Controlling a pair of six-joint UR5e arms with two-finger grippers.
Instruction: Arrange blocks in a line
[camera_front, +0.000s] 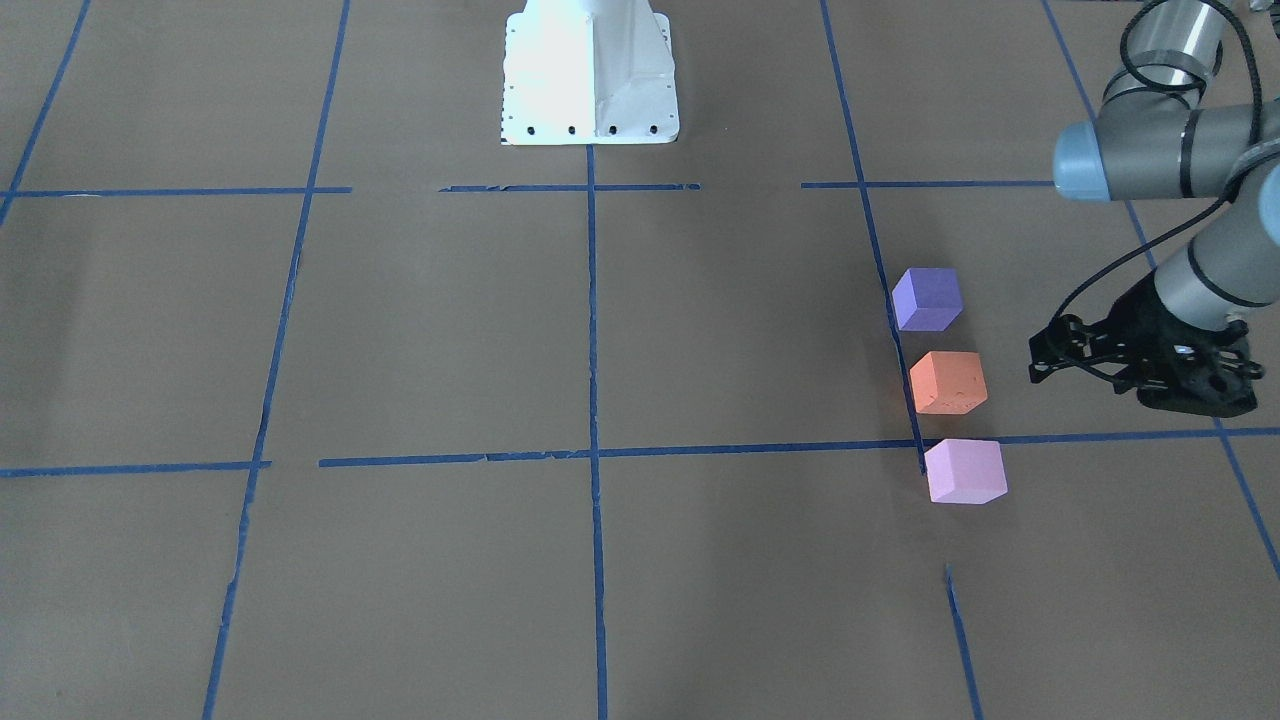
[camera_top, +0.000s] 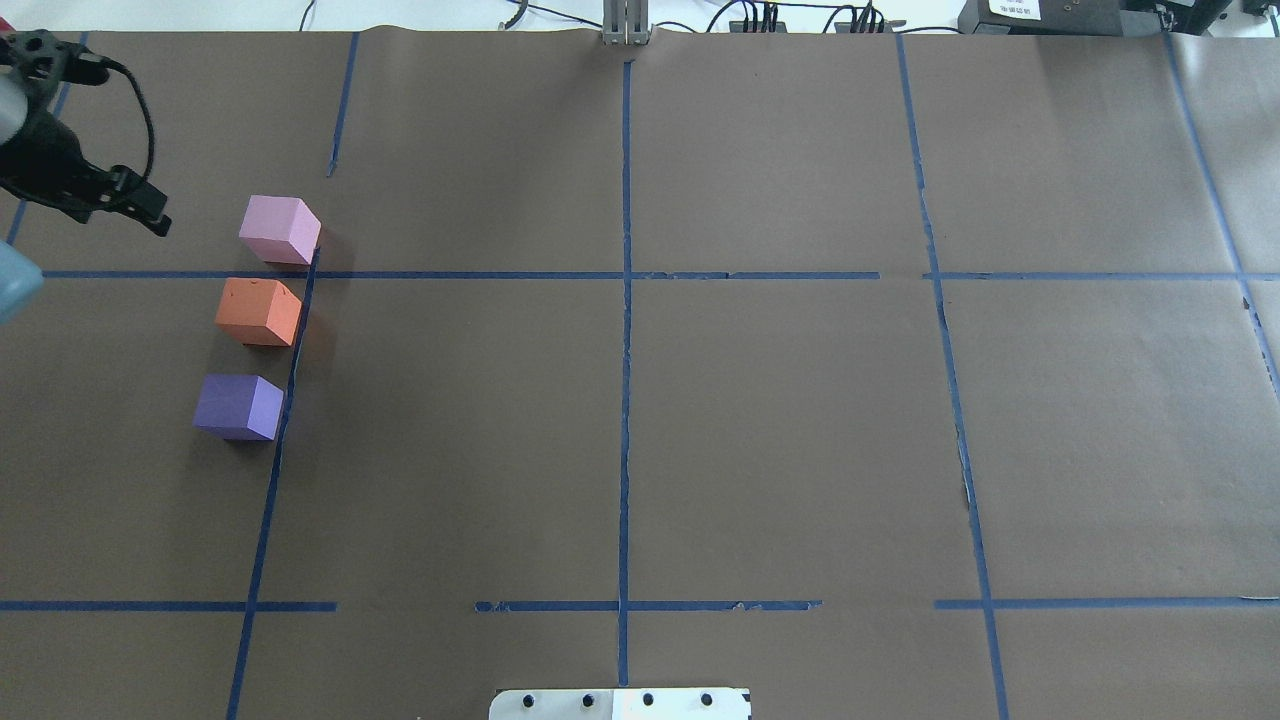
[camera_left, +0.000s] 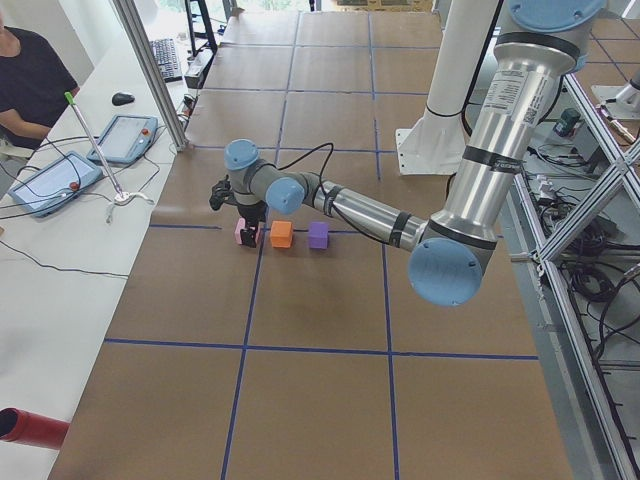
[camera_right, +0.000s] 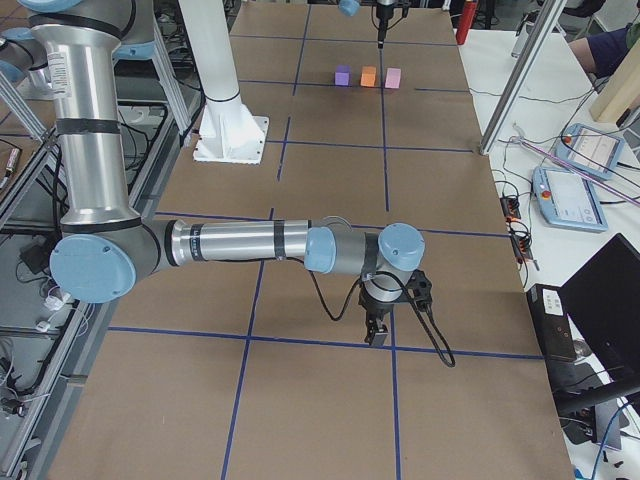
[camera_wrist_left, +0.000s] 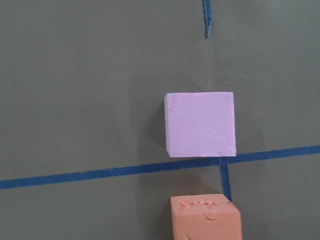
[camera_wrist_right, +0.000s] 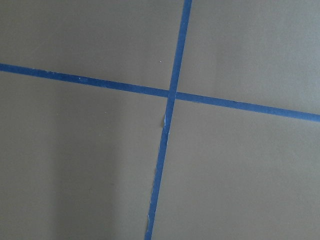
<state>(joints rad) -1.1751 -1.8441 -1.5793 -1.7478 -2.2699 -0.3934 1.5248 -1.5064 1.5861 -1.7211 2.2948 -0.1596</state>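
Three cubes stand in a line along a blue tape line on my left side: the purple block (camera_top: 238, 406) nearest the base, the orange block (camera_top: 258, 311) in the middle, the pink block (camera_top: 279, 229) farthest. Small gaps separate them. My left gripper (camera_top: 155, 212) hangs above the table just outward of the pink block, looks open and holds nothing; it also shows in the front view (camera_front: 1035, 360). The left wrist view shows the pink block (camera_wrist_left: 200, 124) and the orange block (camera_wrist_left: 205, 217) from above. My right gripper (camera_right: 378, 335) shows only in the right side view; I cannot tell whether it is open or closed.
The brown paper table (camera_top: 780, 420) carries a grid of blue tape lines. The white robot base (camera_front: 590, 70) stands at the table's middle edge. A side table with tablets (camera_left: 45, 180) and a seated person (camera_left: 30, 80) lies beyond the far edge.
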